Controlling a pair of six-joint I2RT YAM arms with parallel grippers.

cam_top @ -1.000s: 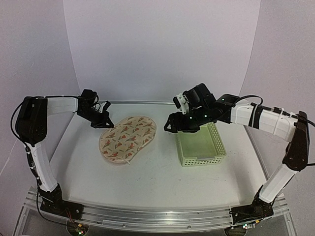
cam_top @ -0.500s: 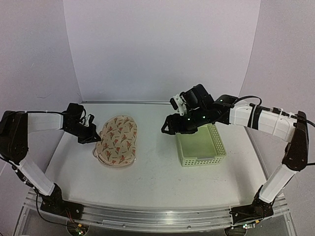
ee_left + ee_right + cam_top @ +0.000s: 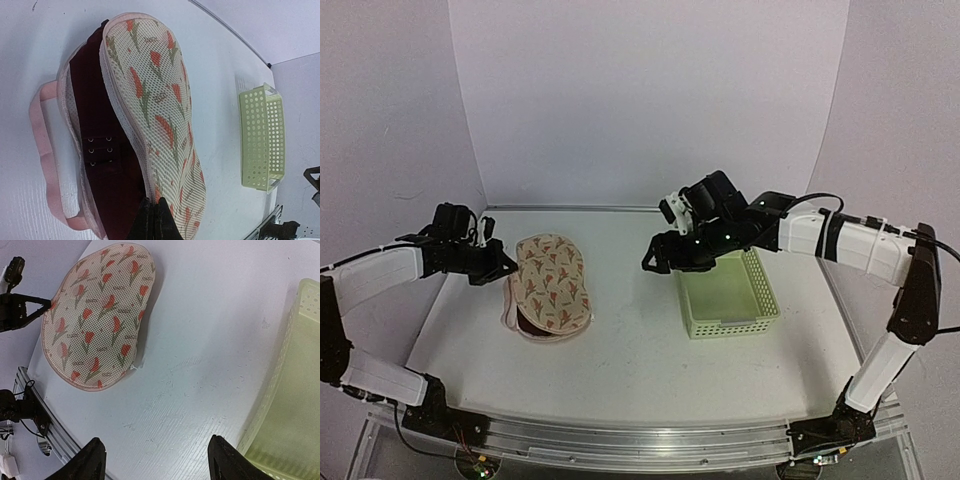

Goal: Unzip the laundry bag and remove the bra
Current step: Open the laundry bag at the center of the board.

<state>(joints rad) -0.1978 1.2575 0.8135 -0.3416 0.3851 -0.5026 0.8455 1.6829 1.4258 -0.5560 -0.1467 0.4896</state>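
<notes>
The laundry bag (image 3: 552,283) lies left of centre, cream mesh with red-and-green motifs. Its upper shell (image 3: 155,95) is tilted up along one side and the rim gapes. Inside lies the bra (image 3: 100,150), dark maroon with a row of metal hooks, seen in the top view as a dark strip (image 3: 527,322). A pink strap (image 3: 42,135) loops out onto the table. My left gripper (image 3: 154,210) is shut on the rim of the upper shell at the bag's left edge (image 3: 508,272). My right gripper (image 3: 160,460) hangs open above bare table right of the bag (image 3: 655,262), holding nothing.
A pale green slatted plastic basket (image 3: 725,295) stands right of centre, just under the right arm; it also shows in the wrist views (image 3: 262,137) (image 3: 295,400). White walls close in the table at the back and both sides.
The left arm has swung left and toward the near edge, dragging and turning the bag, whose upper shell has lifted off the lower one. The right gripper has drifted slightly left.
</notes>
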